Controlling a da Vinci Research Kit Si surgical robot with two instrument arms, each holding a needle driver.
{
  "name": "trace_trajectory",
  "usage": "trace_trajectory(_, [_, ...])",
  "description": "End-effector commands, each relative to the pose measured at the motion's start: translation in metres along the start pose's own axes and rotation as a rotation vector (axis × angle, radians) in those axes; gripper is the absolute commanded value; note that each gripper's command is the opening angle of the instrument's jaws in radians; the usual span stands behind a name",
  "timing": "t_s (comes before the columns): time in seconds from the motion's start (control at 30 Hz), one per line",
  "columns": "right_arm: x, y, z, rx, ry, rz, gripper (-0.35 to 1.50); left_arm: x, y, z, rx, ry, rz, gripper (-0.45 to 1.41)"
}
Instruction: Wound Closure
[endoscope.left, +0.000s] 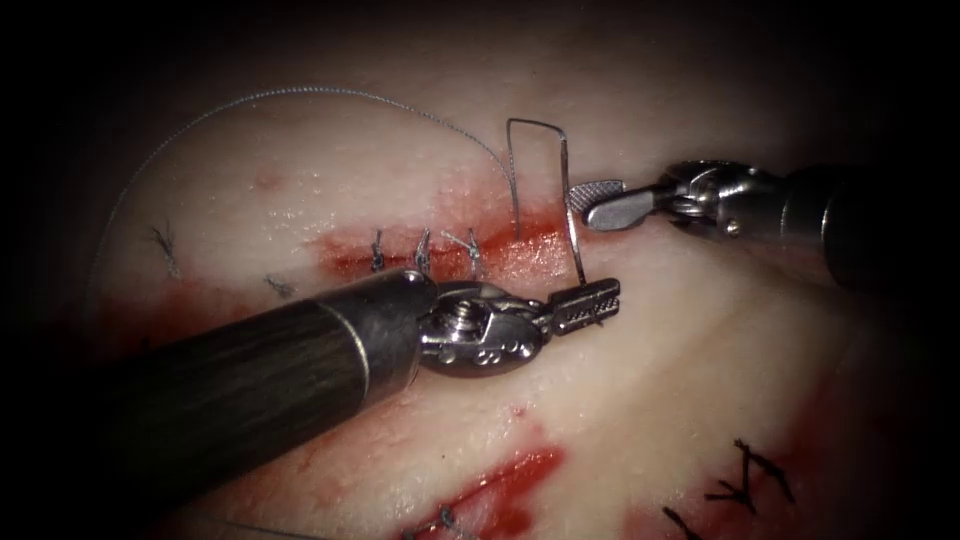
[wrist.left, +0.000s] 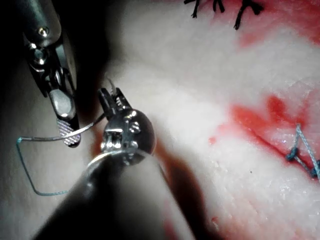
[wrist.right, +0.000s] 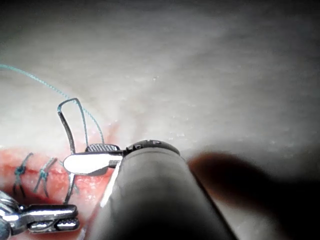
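I see my left tool (endoscope.left: 585, 303) with its jaws closed on the needle (endoscope.left: 572, 225) near one end, just at the right end of the cut (endoscope.left: 440, 255) in the tissue (endoscope.left: 680, 340). The needle rises free of the tissue from there, up past my right tool (endoscope.left: 590, 200), whose jaws stand narrowly parted around the needle's upper part; I cannot tell whether they touch it. From the needle's top the thread (endoscope.left: 300, 95) bends over, drops into the cut and also sweeps in a wide arc toward the tissue's left edge. 3 finished stitches (endoscope.left: 425, 250) sit along the cut to the left of the needle, partly behind my left shaft. Red fluid (endoscope.left: 510, 255) lines the cut. Dark cut thread ends (endoscope.left: 745, 480) lie at the lower right.
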Motion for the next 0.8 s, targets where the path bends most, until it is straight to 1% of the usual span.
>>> trace_trajectory(0.03, [0.0006,0.0005,0.0010,0.001,0.001,-0.003,1.30,-0.0003,-0.0004,0.0007,0.002,0.000,0.002,-0.30])
trace_trajectory(0.1, [0.0006,0.0004,0.0010,0.001,0.001,-0.002,1.30,-0.0003,-0.0003,0.0007,-0.009,-0.003,0.004,-0.33])
trace_trajectory(0.37, [0.0005,0.0001,0.0015,-0.013,0.000,-0.022,1.28,-0.0002,0.0006,0.0015,-0.042,-0.014,0.016,-0.33])
trace_trajectory(0.4, [0.0005,0.0001,0.0016,-0.016,0.000,-0.028,1.28,-0.0001,0.0008,0.0016,-0.047,-0.015,0.018,-0.30])
trace_trajectory(0.6, [0.0005,0.0001,0.0018,-0.031,-0.011,-0.057,1.26,-0.0001,0.0008,0.0016,-0.052,-0.016,0.018,-0.25])
trace_trajectory(0.67, [0.0004,0.0001,0.0019,-0.033,-0.013,-0.062,1.23,-0.0001,0.0008,0.0016,-0.052,-0.016,0.018,-0.25])
trace_trajectory(0.8, [0.0004,0.0001,0.0019,-0.044,-0.023,-0.085,1.09,-0.0001,0.0008,0.0016,-0.055,-0.017,0.019,-0.25])
